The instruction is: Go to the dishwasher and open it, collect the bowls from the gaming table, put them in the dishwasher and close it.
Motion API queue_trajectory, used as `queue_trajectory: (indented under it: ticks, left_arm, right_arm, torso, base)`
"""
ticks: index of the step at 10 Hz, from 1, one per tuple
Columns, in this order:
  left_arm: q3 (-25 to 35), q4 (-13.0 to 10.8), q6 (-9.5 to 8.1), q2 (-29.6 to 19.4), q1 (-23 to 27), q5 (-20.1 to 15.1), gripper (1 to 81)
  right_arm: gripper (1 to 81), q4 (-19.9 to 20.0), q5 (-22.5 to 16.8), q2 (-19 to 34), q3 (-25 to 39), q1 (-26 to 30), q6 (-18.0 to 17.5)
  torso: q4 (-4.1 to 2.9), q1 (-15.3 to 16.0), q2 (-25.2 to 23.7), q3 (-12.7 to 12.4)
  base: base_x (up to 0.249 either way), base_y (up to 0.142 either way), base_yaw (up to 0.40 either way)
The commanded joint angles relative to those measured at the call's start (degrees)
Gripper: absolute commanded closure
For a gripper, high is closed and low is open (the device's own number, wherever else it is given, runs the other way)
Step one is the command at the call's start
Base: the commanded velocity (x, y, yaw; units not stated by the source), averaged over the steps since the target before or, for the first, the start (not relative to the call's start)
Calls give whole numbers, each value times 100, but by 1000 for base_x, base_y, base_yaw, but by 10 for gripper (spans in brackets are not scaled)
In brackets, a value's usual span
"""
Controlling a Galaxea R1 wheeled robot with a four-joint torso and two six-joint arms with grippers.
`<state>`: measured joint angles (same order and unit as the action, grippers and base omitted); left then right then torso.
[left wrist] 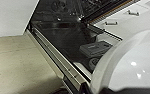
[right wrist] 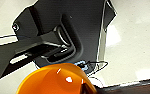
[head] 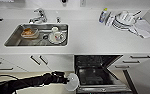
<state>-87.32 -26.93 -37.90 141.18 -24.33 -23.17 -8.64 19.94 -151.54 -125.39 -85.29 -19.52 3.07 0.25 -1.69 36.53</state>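
The robot stands before the white kitchen counter (head: 91, 37), facing the built-in under-counter dishwasher (head: 98, 72), whose door is let down flat so that the dark interior and wire racks lie open. The step in hand seems to be the loading of the bowls, the opening and the collecting being done, judging by the open door and the bowls carried.

The left arm comes in low from the left in the head view, and the left gripper (head: 66, 80) carries a pale, whitish round plastic bowl (head: 72, 81) just beside the left edge of the lowered door. The left wrist view shows that bowl large and close (left wrist: 133, 65), above the door's inner panel (left wrist: 66, 37), but the fingers themselves cannot be made out, so the grip is judged from the bowl's place at the arm's end rather than seen.

In the right wrist view a glossy orange round plastic bowl (right wrist: 56, 80) sits close under the camera, over the pale floor (right wrist: 131, 37) and the robot's own dark base. It is likely held by the right gripper, though whether the fingers clench it cannot be told.

The steel sink (head: 37, 35) to the left holds a few dishes, and white plates (head: 124, 20) are stacked at the counter's right end.

The next move would call for carrying the pale bowl rightward over the door and down into a rack, clear of the door's edge.
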Motion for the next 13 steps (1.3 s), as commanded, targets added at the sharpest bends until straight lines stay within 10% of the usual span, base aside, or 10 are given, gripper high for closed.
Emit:
queue_trajectory:
  ticks: [1,13]
  left_arm:
    - [-134,170,-139,383,750,-117,811]
    - [-1418,100,-174,2616,1058,-56,811]
  right_arm:
    - [811,-102,-368,113,95,-195,-8]
    - [811,-102,-324,-63,148,-196,53]
  torso:
    - [0,0,0,0]
    - [-2,2,2,6]
  base:
    - [0,0,0]
    - [0,0,0]
